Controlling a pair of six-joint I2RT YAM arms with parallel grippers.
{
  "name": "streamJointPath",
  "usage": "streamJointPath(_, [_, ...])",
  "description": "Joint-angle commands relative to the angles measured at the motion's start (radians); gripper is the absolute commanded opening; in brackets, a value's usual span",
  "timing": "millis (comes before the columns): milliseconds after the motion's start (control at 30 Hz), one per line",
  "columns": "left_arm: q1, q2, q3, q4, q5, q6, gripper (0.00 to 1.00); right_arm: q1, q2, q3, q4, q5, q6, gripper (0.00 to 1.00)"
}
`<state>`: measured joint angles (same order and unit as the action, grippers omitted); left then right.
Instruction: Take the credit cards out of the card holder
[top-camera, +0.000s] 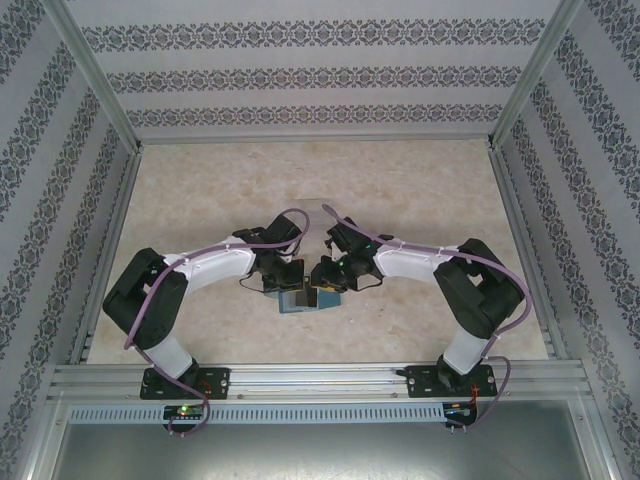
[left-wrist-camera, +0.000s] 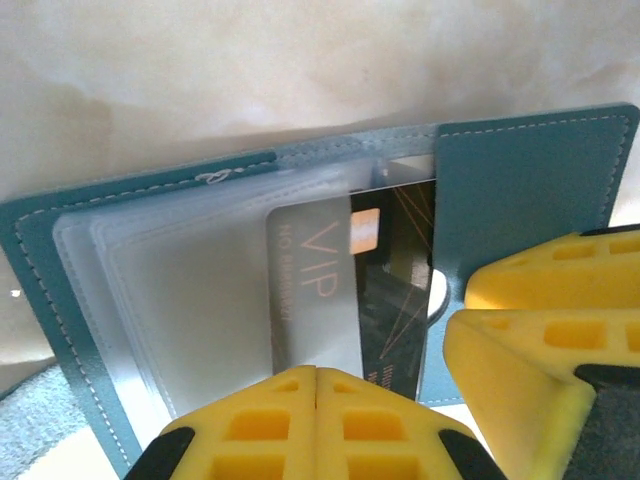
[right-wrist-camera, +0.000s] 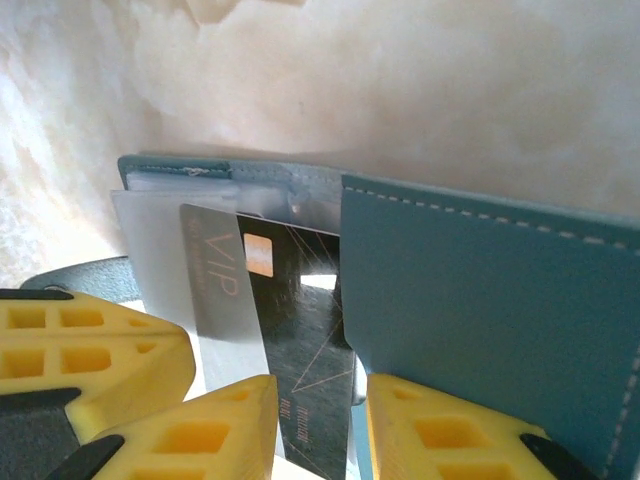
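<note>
Table (top-camera: 400, 190): pale marbled top; both arms meet over its near middle.
Card holder (top-camera: 300, 303): teal, lying open under the two arms' fingers with both panels spread. It needs pinning, or it will likely ride along with whatever is pulled.
Right gripper (right-wrist-camera: 320, 405): fingers part spread, straddling the lower end of the dark card (right-wrist-camera: 300, 320) and the inner edge of the right panel, not visibly clamped on either. Its best job, I judge, is bracing that panel.
Left gripper (left-wrist-camera: 316, 425): fingers pressed together on the lower edge of the dark VIP card (left-wrist-camera: 310, 285), as far as the left wrist view shows.
Clear sleeves (left-wrist-camera: 170, 290): soft and stacked on the left panel; likely to drag and buckle under a skewed pull.
Dark VIP card: partway out of its sleeve.
Its uncovered half, tucked against the right panel.
Pull: straight along the card's length, slow and flat to the pocket. Watch that the sleeve is not dragged out with it.
</note>
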<state>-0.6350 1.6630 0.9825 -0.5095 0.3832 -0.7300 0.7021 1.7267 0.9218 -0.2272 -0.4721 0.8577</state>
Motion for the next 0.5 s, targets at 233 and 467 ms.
streamJointPath(233, [-0.011, 0.037, -0.028, -0.029, -0.04, 0.011, 0.04, -0.022, 0.044, -0.053, 0.086, -0.048, -0.01, 0.29])
streamJointPath(467, [-0.011, 0.04, -0.045, -0.043, -0.056, 0.02, 0.04, -0.039, 0.059, -0.082, 0.17, -0.117, 0.003, 0.28])
